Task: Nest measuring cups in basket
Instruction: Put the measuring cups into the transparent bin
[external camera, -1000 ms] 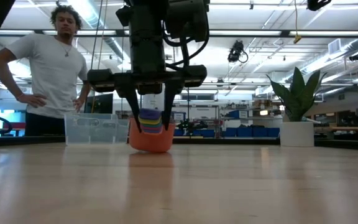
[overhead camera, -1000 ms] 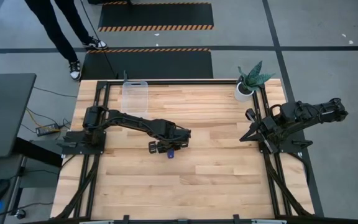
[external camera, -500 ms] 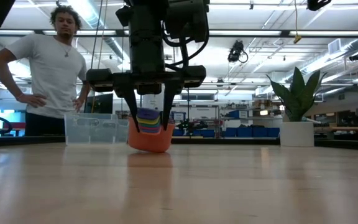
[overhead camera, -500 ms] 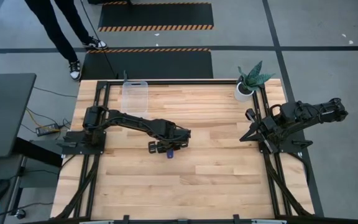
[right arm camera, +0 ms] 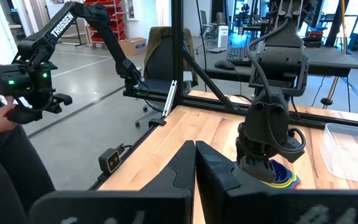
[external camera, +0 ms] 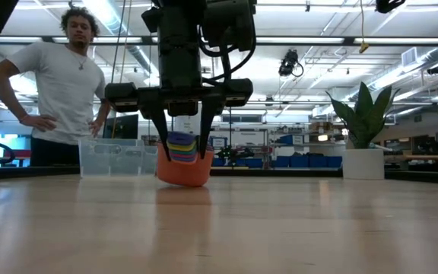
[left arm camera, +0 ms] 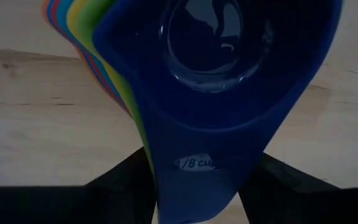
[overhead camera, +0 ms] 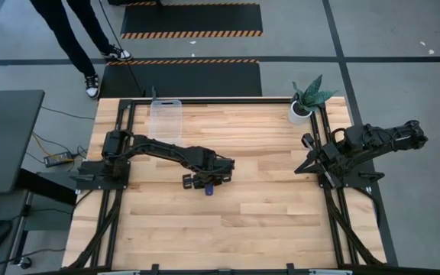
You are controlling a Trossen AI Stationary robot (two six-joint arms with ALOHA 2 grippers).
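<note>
Almost nothing has changed over the last second: the left arm is stretched out from its base at the table's left edge to the middle of the wooden table (overhead camera: 266, 214), and the left gripper (external camera: 182, 152) hangs in the same spot, pointing straight down. The only shift I can make out from table level is that the stack of measuring cups (external camera: 184, 164) now seems to sit a hair higher off the wood than it did a second ago, though the difference is very slight.

The left gripper's two fingers (external camera: 160, 141) stand partway apart, one on each side of the nested stack, and they have hold of it. The big orange cup is the outermost one at the bottom, with yellow, green, purple and blue rims layered inside it. It hangs slightly tilted, just above the tabletop. Past the left wrist, the small dark blue cup fills the view, its flat handle running back between the fingers, with the coloured rims of the others fanned out beside it.

The clear basket (overhead camera: 166, 118) stands at the far left part of the table, well apart from the stack.

The right arm is folded back at the table's right edge, near the potted plant (overhead camera: 306, 98); the right gripper (right arm camera: 195, 163) is closed with nothing in it.

A person (external camera: 55, 84) stands beyond the far edge, hands on hips.
</note>
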